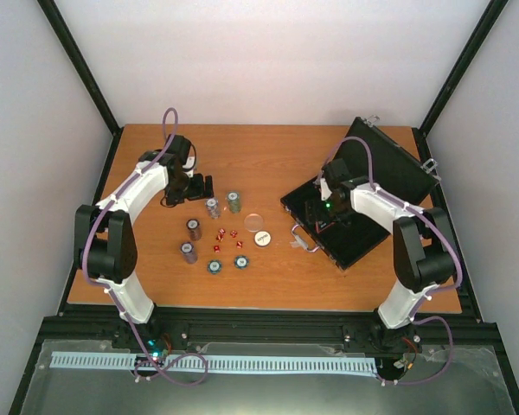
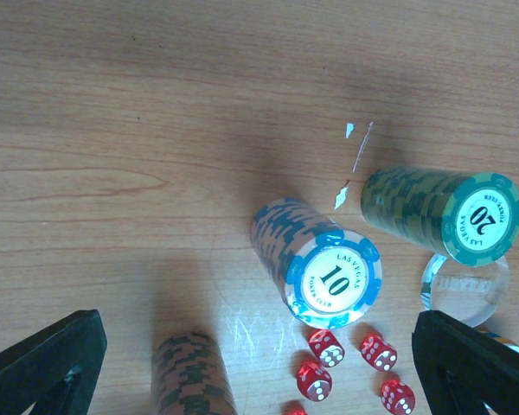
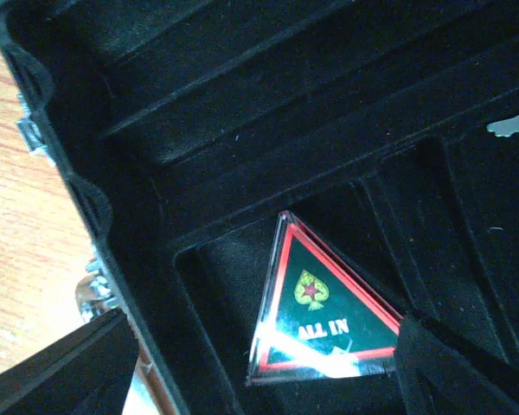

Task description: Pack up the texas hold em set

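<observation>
- Nearest the arms, two chips (image 1: pixel 214 265) lie flat on the tabletop (image 1: pixel 156 285).
- Just behind, the dice (image 1: pixel 225 235) cluster between brown stacks (image 1: pixel 189 252) and the white disc (image 1: pixel 262 238).
- The left gripper (image 1: pixel 203 187) is spread wide, holding nothing, above the "10" stack (image 2: pixel 329 268).
- Over on the right, the case (image 1: pixel 355 246) sits open (lid up).
- The right gripper (image 1: pixel 323 207) is released inside it, beside the "ALL IN" plaque (image 3: pixel 324 303).

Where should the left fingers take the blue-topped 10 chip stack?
The 10 stack stands upright, so probably come straight down and clamp its striped side wall low. Straddle it with bare wood on one side and the gap before the green 20 stack on the other, clear of the red dice.
</observation>
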{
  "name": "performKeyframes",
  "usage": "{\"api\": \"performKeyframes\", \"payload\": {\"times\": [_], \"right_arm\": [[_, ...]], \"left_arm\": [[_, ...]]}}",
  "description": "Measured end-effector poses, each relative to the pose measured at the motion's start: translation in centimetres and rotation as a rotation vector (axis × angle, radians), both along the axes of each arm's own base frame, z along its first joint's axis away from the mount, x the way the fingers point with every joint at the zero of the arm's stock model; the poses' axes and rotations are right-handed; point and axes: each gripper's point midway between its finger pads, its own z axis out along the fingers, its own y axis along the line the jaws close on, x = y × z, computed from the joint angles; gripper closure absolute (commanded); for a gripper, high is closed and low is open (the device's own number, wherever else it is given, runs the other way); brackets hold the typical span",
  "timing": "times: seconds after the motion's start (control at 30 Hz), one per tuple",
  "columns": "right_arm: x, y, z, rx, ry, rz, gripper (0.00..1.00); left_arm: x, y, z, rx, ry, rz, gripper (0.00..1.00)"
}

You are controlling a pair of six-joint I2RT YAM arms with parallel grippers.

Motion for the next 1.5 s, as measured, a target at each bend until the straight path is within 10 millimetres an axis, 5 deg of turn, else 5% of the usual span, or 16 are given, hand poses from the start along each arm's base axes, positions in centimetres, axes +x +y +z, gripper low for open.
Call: {"api": "performKeyframes", "payload": {"times": [0.17,1.2,1.5], "right_arm": [[0.3,0.1,-1.5,-0.012,0.021,0.000,0.18],[-1.2,0.0,-1.7,0.014,-0.057,-0.023,0.17],[-1.0,-1.9,-1.0,-0.114,-0.025,-0.068,0.15]], "left_arm": [[-0.1,0.0,-0.1,0.000,0.004,0.000,0.00],[-0.9,0.2,-1.1,0.005,0.026,0.000,0.00],[-0.8,0.0,-1.1,-0.003,0.020,-0.002,0.00]]}}
